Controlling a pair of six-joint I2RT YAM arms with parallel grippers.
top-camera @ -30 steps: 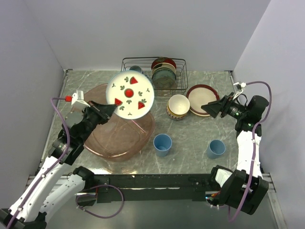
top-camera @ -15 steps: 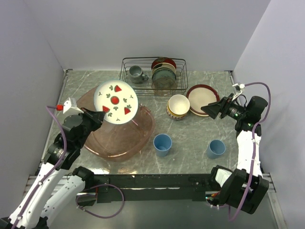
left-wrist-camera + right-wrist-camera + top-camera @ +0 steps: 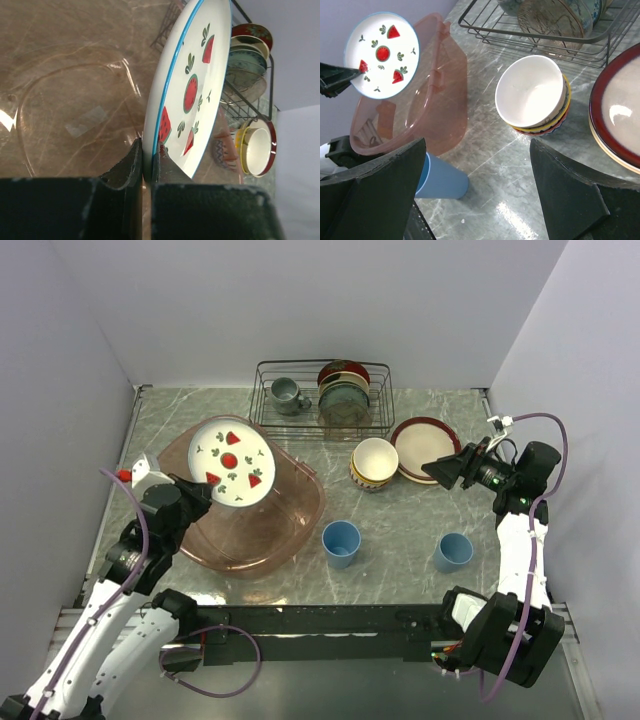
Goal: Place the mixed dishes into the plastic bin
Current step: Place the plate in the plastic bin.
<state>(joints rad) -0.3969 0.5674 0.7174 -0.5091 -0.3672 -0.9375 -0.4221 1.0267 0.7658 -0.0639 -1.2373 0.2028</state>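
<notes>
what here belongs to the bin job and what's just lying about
job: strawberry plate in the left tool, plastic bin, stacked bowls, red-rimmed plate stack, left blue cup, right blue cup
lying about: wire rack, grey mug, upright rack plates

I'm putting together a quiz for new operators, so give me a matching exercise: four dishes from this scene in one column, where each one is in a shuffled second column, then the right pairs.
Column one
1. strawberry plate
2. grey mug
3. cream bowl
4. red-rimmed plate

Column two
A. inside the wire rack
B. lying flat just right of the two bowls
C. pinched at its edge by the left gripper, over the bin
D. nested in the patterned bowl

Pairs: 1-C, 2-A, 3-D, 4-B
</notes>
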